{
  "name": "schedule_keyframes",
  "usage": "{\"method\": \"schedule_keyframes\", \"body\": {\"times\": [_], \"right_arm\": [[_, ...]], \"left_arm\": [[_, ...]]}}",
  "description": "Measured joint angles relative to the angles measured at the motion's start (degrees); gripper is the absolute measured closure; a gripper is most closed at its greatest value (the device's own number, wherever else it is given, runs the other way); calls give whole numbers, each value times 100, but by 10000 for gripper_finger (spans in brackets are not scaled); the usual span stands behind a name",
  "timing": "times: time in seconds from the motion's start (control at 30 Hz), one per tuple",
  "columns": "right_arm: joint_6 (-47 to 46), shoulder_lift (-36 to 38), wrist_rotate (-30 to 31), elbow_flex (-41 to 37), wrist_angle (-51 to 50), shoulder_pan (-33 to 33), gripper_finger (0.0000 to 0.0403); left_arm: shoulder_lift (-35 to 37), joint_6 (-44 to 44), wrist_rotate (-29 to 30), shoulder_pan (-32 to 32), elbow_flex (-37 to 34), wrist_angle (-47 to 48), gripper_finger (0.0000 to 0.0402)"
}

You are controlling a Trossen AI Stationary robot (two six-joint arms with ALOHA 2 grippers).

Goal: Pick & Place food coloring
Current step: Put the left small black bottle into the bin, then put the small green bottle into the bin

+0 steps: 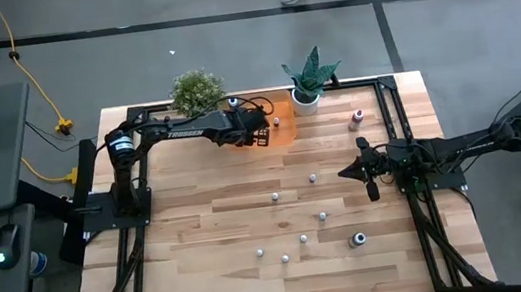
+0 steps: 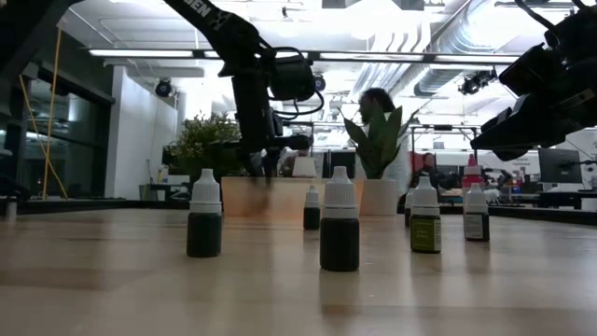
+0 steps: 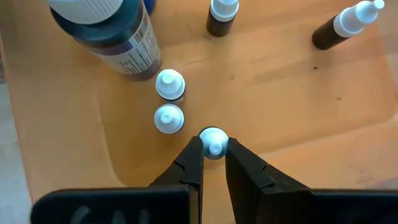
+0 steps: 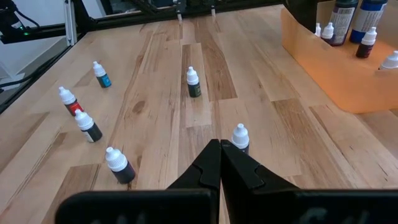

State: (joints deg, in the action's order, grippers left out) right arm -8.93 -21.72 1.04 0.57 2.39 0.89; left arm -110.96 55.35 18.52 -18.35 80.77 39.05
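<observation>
My left gripper (image 3: 213,155) reaches down into an orange tray (image 3: 298,106) at the table's far side (image 1: 284,131) and is shut on a tiny white-capped food coloring bottle (image 3: 213,140). Other bottles stand in the tray: four small white-capped ones (image 3: 169,99) and a larger dark-bodied one (image 3: 115,37). My right gripper (image 4: 221,152) is shut and hovers above the table's right part (image 1: 362,169), touching nothing. A small bottle (image 4: 240,138) stands on the table just beyond its fingertips. Several more bottles (image 1: 303,238) stand upright and scattered across the wood. My left gripper pinches the tiny bottle by its white cap (image 3: 213,135) between its two fingertips. The fingers come from above, pointing down into the tray. The bottle stays upright, its nozzle facing the camera. Whether its base rests on the tray floor, I cannot tell.
Two potted green plants (image 1: 198,92) (image 1: 311,84) stand at the far edge, on either side of the tray. A pink bottle (image 1: 358,118) and a larger dark one (image 1: 358,240) stand on the right half. Black frame rails (image 1: 390,99) border the table. People show beyond the far edge.
</observation>
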Motion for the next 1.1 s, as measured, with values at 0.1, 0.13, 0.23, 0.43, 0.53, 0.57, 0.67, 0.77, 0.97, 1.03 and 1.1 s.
{"method": "schedule_keyframes", "body": {"times": [0.1,0.13,0.23,0.43,0.53,0.57,0.67,0.77,0.97,1.03,1.1], "right_arm": [[0,0,2,-1,0,0,402],[0,-1,1,-1,0,0,402],[0,0,0,-1,-1,2,402],[0,-1,1,-1,0,2,402],[0,0,1,-1,0,0,402],[0,0,0,0,-1,1,402],[0,1,0,-1,0,0,402],[0,-1,2,-1,0,2,402],[0,-1,1,1,0,1,402],[0,1,2,0,-2,-1,402],[0,-1,0,1,1,0,402]], "left_arm": [[0,1,2,0,0,0,349],[0,0,2,0,0,0,341],[0,0,2,4,0,0,320],[2,0,4,15,0,0,300],[2,0,34,43,0,-8,299],[2,0,42,44,0,-16,299],[5,0,42,44,0,-76,298],[7,-107,27,46,0,-224,298],[111,-808,-126,90,18,-991,298],[176,-1145,-160,129,11,-1160,298],[206,-1517,-171,165,48,-1441,298]]}}
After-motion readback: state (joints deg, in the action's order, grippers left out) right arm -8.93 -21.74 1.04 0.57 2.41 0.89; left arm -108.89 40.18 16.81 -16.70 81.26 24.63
